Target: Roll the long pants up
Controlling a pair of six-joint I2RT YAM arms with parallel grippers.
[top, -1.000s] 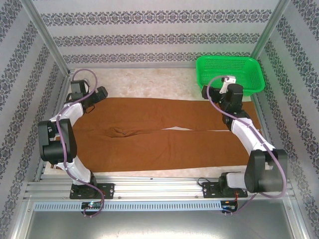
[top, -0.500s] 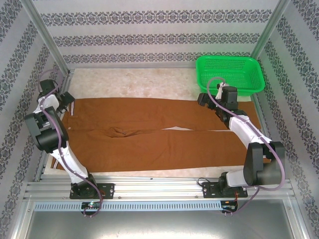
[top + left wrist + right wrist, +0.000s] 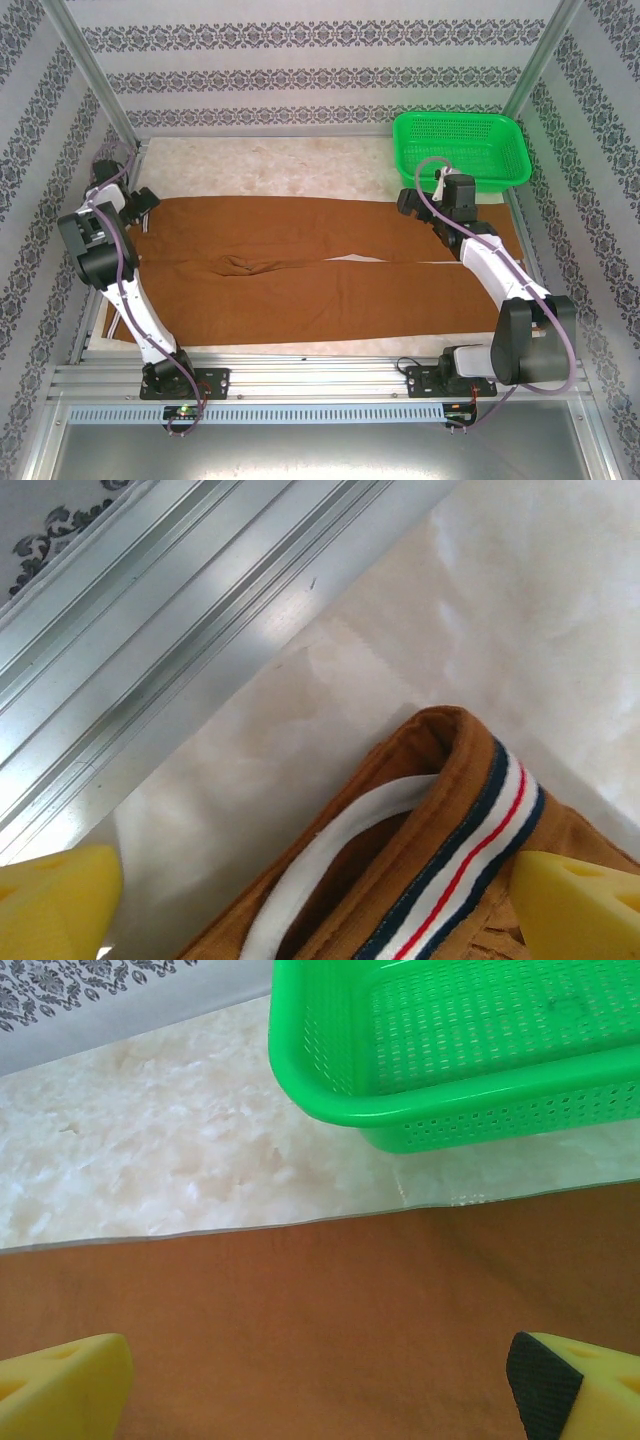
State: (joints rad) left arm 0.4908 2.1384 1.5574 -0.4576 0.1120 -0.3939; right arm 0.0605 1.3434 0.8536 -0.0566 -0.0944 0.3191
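- After swinging outward toward the left rail, the left fingers (image 3: 55, 900) now sit over the far corner of the waistband of the rust-brown long cloth pants (image 3: 300, 270). A second ago they were higher and further in from the waist, by the far long edge.
- The right fingers (image 3: 60, 1385) have barely shifted in the last half second. They hang over the far leg near its hem, just beside the green plastic mesh basket (image 3: 402, 140).
- I judge that both arms are lining up on the far edge of the garment. No rolling has begun: the pants lie flat and spread across the pale table (image 3: 290, 165), waist at the left and hems at the right.
- The left fingers are spread wide. The waistband corner with its small striped label (image 3: 460, 870) lies between them, not pinched; whether they touch the cloth I cannot tell.
- The right fingers are likewise spread and empty, with plain brown cloth between them and the leg's far edge just ahead.
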